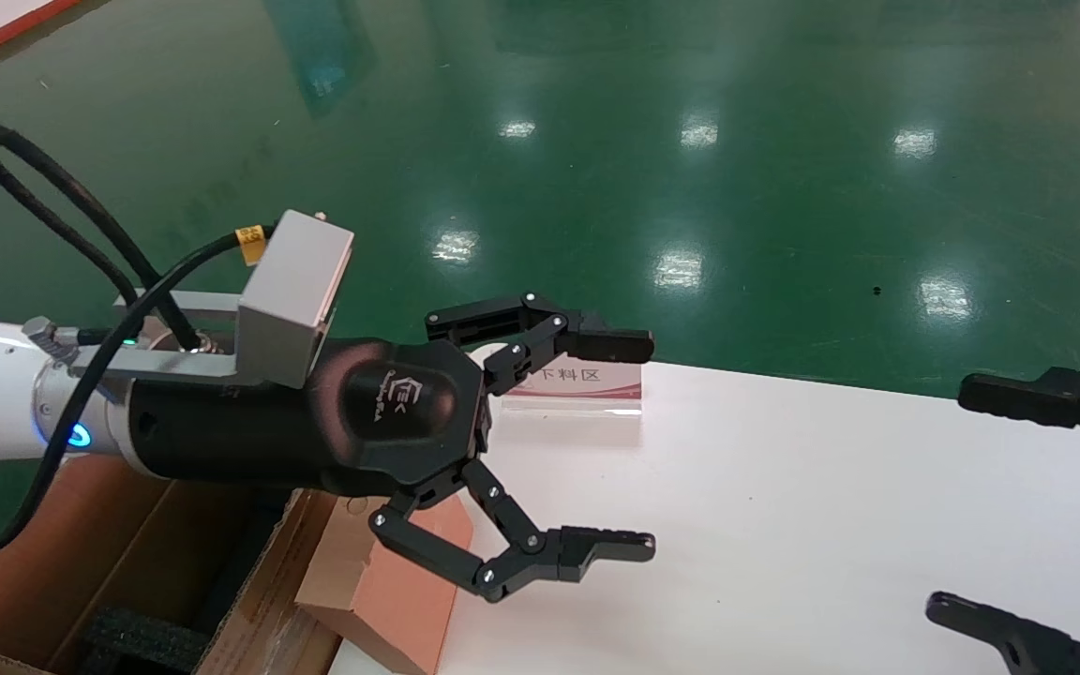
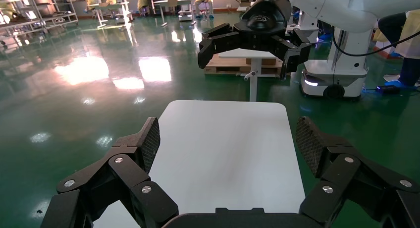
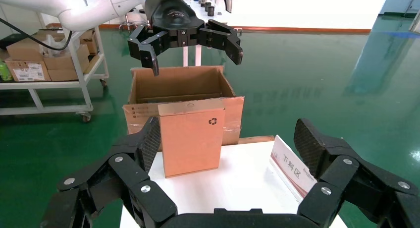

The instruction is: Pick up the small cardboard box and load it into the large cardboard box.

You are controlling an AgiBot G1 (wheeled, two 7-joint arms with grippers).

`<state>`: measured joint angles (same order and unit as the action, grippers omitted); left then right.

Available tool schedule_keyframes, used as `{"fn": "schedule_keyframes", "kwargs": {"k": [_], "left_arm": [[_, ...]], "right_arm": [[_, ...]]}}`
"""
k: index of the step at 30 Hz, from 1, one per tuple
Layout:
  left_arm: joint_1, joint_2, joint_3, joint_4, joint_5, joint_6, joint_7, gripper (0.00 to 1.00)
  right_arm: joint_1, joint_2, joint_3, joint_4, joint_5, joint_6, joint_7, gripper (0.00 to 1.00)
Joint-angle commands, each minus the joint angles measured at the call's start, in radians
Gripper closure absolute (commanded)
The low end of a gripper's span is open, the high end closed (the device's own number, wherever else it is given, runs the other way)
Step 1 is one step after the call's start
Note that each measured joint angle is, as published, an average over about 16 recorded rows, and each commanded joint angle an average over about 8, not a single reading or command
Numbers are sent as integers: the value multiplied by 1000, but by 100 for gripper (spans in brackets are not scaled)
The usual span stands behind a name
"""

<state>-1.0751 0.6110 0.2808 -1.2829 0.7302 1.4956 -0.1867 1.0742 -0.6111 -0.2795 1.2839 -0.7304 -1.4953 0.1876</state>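
Note:
The small cardboard box [image 3: 190, 139] stands upright at the end of the white table [image 1: 784, 516], its recycling symbol facing my right wrist camera; in the head view this small cardboard box [image 1: 390, 581] shows partly under my left hand. Just past that table end sits the large cardboard box [image 3: 178, 91], flaps up, with black foam inside [image 1: 142, 637]. My left gripper [image 1: 645, 445] hovers open and empty above the table, higher than the small box and a little inward of it. My right gripper [image 1: 952, 497] is open over the table's other end, facing the small box from a distance.
A white and red sign holder [image 1: 577, 386] stands at the table's far edge, beside the small box. Green floor surrounds the table. Shelving with cartons [image 3: 44, 64] stands well behind the large box. Another white table [image 2: 247, 54] and a robot base [image 2: 337, 79] lie beyond.

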Motion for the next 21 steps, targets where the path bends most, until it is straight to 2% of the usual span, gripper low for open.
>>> {"fn": "schedule_keyframes", "kwargs": {"k": [1, 15, 21], "left_arm": [[0, 0, 0, 0, 0, 0, 0, 0], [0, 0, 2, 1, 3, -2, -3, 0], [-14, -15, 23, -11, 57, -27, -38, 0]], "right_arm": [[0, 0, 0, 0, 0, 0, 0, 0], [0, 0, 0, 0, 0, 0, 0, 0], [0, 0, -1, -1, 0, 0, 0, 0]]}}
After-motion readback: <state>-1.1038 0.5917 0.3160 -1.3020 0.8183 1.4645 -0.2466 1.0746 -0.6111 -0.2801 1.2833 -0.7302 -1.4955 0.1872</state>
